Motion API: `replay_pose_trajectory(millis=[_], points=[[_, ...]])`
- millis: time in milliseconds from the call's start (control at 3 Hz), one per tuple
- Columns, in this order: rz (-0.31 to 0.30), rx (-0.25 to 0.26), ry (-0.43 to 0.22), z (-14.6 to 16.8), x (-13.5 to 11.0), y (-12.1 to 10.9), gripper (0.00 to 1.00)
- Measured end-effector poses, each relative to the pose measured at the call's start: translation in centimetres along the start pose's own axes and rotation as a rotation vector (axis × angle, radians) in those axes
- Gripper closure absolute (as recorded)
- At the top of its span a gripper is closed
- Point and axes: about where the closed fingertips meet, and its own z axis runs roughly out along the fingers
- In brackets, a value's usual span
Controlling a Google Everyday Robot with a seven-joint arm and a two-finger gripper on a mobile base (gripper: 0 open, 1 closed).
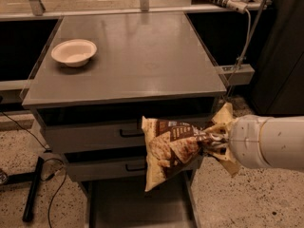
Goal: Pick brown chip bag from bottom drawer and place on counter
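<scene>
The brown chip bag [176, 147] hangs in the air in front of the two upper drawers, its left end drooping down. My gripper [216, 143] comes in from the right on a thick white arm and is shut on the bag's right end. The bag is above the open bottom drawer [137, 205], whose flat grey floor shows below it. The counter [137, 56] is the broad grey top above and behind the bag.
A white bowl [74, 52] sits at the counter's left side. The two upper drawers with black handles [130, 134] are closed. A power strip and cable [228, 1] run at the back right. A black bar and cables lie on the floor at left [33, 189].
</scene>
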Motion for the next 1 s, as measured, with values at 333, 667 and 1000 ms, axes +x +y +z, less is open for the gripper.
replay_pose_trajectory(millis=[333,667,1000], points=[[-0.014,0.009,0.007,-0.3,-0.2,-0.8,1.00],[-0.076,0.030,0.009,-1.2,-0.9,-4.7,1.00],[-0.162,0.053,-0.009,-1.7,-1.9,-11.1,1.00]])
